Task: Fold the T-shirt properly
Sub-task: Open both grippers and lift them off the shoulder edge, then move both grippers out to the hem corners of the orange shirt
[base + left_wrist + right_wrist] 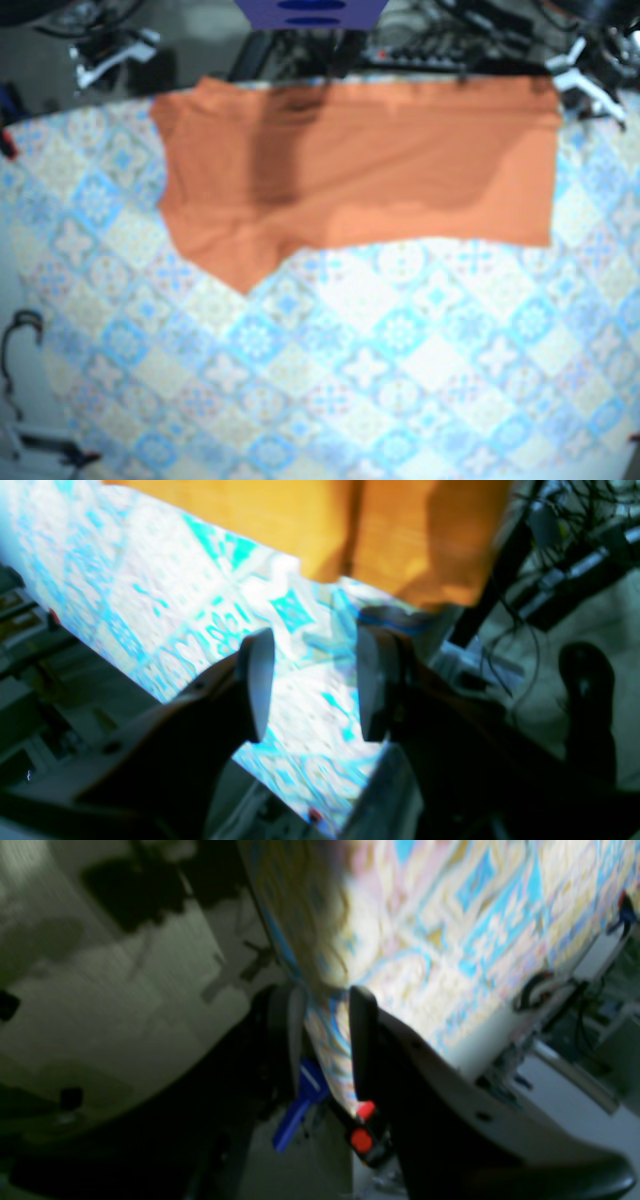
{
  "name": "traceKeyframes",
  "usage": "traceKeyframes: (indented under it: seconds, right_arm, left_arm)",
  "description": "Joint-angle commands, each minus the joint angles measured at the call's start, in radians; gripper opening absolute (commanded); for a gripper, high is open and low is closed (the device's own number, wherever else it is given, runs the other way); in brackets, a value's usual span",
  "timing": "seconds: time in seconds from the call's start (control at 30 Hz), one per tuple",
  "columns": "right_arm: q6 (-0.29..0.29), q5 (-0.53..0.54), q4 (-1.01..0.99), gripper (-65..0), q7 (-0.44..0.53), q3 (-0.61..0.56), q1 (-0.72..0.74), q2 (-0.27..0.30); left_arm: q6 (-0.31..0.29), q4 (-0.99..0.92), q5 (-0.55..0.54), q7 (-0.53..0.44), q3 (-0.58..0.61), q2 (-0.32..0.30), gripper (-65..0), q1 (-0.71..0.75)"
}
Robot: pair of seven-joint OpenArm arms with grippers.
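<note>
The orange T-shirt (pixel 380 170) lies spread flat across the far part of the patterned tablecloth (pixel 400 360), one sleeve pointing toward the near left. In the left wrist view my left gripper (pixel 315 640) hangs open over the tablecloth (pixel 150 595), just short of the shirt's edge (pixel 400 540), with nothing between its fingers. My right gripper (pixel 325 995) stands open at the table's edge, the cloth's border (pixel 475 930) showing in the gap. In the base view white arm parts show at the far right (pixel 585 85) and far left (pixel 100 60) corners.
A blue clamp (pixel 300 1110) and red buttons (pixel 361 1140) sit under the table edge by the right gripper. Cables and a black frame (pixel 550 555) run beyond the table on the left arm's side. A dark shoe (pixel 587 680) is on the floor.
</note>
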Motion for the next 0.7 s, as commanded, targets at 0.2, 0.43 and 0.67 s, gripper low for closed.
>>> traceKeyframes:
  seconds: [0.2, 0.43, 0.67]
  right_arm:
    - [-0.012, 0.232, 0.116, -48.9, 0.013, 0.101, -0.03, 0.016]
    - [0.22, 0.63, 0.246, -48.7, 0.036, 0.319, 0.022, 0.011]
    - [0.417, 1.013, 0.29, -48.6, -0.263, 0.46, 0.27, 0.05]
  left_arm:
    - [0.008, 0.011, -0.192, -0.072, -0.182, -0.017, -38.0, 0.033]
    - [-0.075, 0.013, -0.579, -0.066, -0.353, -0.02, -38.0, -0.016]
    - [-0.258, 0.013, -1.03, 0.247, -0.419, -0.019, -38.0, -0.243]
